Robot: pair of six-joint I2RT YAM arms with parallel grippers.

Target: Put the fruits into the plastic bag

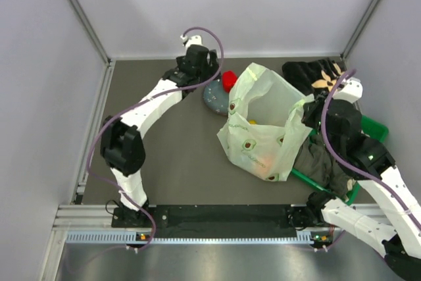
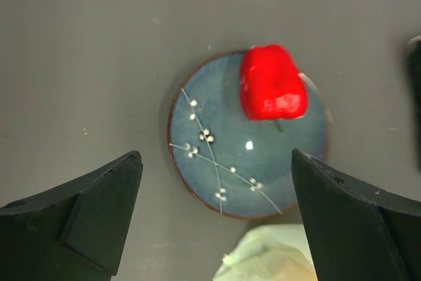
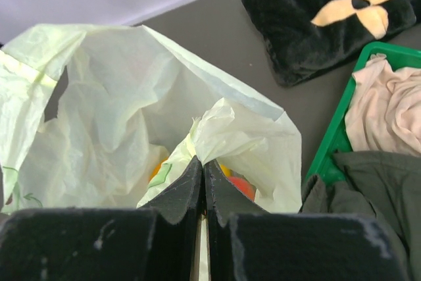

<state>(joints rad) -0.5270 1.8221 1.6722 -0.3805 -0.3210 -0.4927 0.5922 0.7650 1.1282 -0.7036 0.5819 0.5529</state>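
Note:
The pale green plastic bag [image 1: 260, 123] stands open in the middle of the table, with yellow and orange-red fruits [image 3: 242, 185] showing through it. My right gripper [image 3: 203, 162] is shut on the bag's rim [image 3: 217, 129] and holds it up. A red round fruit [image 2: 272, 84] lies on the far edge of a small blue-grey plate [image 2: 217, 162], just left of the bag; it also shows in the top view [image 1: 228, 81]. My left gripper [image 2: 214, 222] is open and empty, hovering above the plate's near side, apart from the red fruit.
A green basket [image 3: 332, 139] of clothes sits right of the bag. A dark cloth with a cream flower [image 3: 329, 14] lies at the back right. A corner of the bag [image 2: 270, 255] lies beside the plate. Walls enclose the table on three sides.

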